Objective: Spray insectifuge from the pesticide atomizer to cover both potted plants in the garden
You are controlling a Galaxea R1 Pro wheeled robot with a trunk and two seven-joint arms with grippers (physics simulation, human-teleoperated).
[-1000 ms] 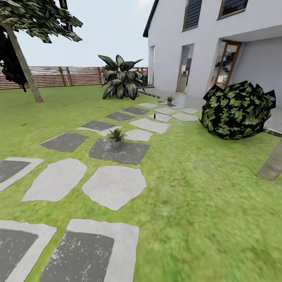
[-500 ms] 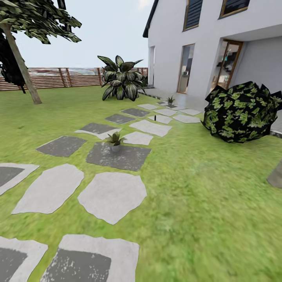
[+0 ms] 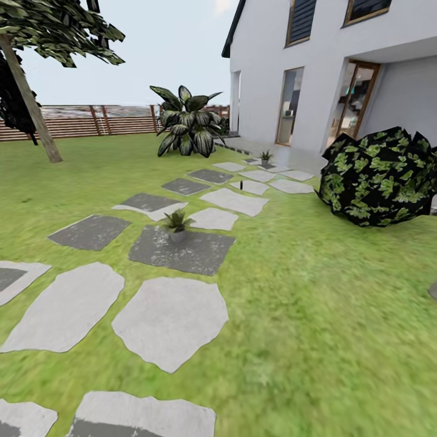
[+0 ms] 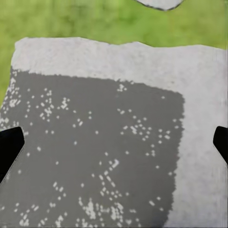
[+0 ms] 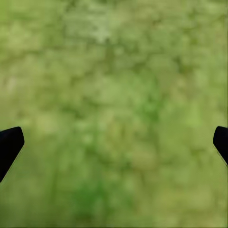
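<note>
I count two potted plants from the head camera: the near potted plant (image 3: 177, 224) stands on the back edge of a dark stepping stone (image 3: 182, 250), and the far potted plant (image 3: 265, 157) sits on the stones close to the white house (image 3: 328, 67). Between them, a small dark upright thing (image 3: 241, 183) stands on a pale stone in the path; it is too small for me to say whether it is the pesticide atomizer.

One big round bush (image 3: 382, 177) sits to the right of the path, one broad-leaved plant (image 3: 187, 126) stands behind it, and one leaning tree (image 3: 36, 54) rises at the left before the slatted wooden fence (image 3: 91, 119). The lawn (image 3: 315, 303) lies open and wide to the right of the stones.

My left end effector (image 4: 114, 142) hangs spread wide above a grey stone with a dark patch (image 4: 95, 156), holding nothing. My right end effector (image 5: 114, 142) hangs equally spread over bare grass (image 5: 114, 95), holding nothing.
</note>
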